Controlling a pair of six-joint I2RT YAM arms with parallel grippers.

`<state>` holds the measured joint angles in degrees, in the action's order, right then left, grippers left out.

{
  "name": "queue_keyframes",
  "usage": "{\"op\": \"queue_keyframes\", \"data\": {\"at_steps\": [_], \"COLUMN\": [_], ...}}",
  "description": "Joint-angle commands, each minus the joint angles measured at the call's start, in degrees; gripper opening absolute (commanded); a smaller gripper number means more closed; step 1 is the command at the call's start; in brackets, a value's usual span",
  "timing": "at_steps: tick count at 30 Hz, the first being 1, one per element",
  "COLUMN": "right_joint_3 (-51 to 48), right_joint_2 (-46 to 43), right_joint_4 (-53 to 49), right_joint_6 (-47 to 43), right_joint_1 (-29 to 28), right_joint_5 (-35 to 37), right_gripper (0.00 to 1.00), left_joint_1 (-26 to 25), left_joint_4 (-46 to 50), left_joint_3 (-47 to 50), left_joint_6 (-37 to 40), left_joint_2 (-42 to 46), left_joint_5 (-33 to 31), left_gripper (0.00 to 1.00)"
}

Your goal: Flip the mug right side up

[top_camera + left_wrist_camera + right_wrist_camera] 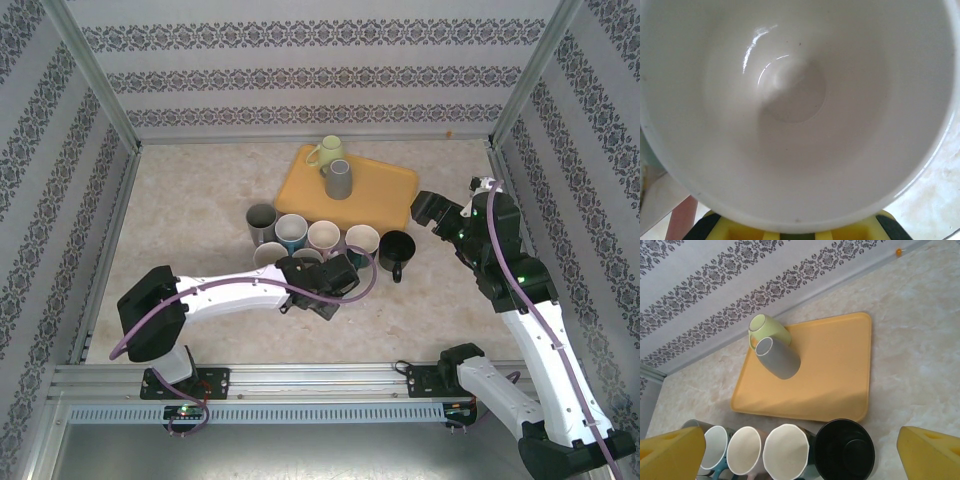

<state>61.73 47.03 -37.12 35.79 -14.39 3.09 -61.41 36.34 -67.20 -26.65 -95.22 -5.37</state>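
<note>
On the marbled table the mug is faced mouth-on by the left gripper, whose grip cannot be told; the right gripper is spread open; righting is judged in hand, a level set-down being needed.

Worktop: bare at left and near front. Centre: mug row, packed rim to rim. Behind: tray bearing two mugs.

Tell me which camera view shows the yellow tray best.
Right wrist: the yellow tray sits mid-frame, large and nearly whole, grey mug and green mug at one corner. Top external shows the yellow tray smaller and farther off.
</note>
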Motion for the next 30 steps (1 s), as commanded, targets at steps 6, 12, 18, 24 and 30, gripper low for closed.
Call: {"op": "queue_keyframes", "data": {"at_steps": [6,12,18,24,30], "right_joint_3": [-0.6,-0.48,0.37,1.09,1.24], "right_joint_2": [0.31,0.32,0.52,0.35,1.21], "right_joint_4": [1.09,1.29,1.11,2.29,6.09], "right_joint_6": [0.02,-0.37,-1.36,-3.76,-7.31], "right_joint_1": [-0.55,-0.55,-0.66,-0.98,-3.67], "right_joint_5": [-2.22,-2.83,-4.15,-8.1,-12.18], "right_gripper": [0.98,0.98,0.98,0.98,0.98], "left_joint_1": [1.38,1.38,1.38,1.2,1.72], "left_joint_4": [-4.61,-4.65,-4.35,-3.04,1.84], "left_joint_3": [-0.42,-0.08,0.51,1.3,-0.79], "left_joint_6": [-1.03,-1.16,-1.3,-0.38,3.42], "left_joint_2": [-0.23,0.12,3.33,10.11,19.29], "left_joint_5": [-0.87,-0.87,-0.78,4.44,6.25], "left_gripper": [0.2,0.31,0.33,0.37,0.41]}}
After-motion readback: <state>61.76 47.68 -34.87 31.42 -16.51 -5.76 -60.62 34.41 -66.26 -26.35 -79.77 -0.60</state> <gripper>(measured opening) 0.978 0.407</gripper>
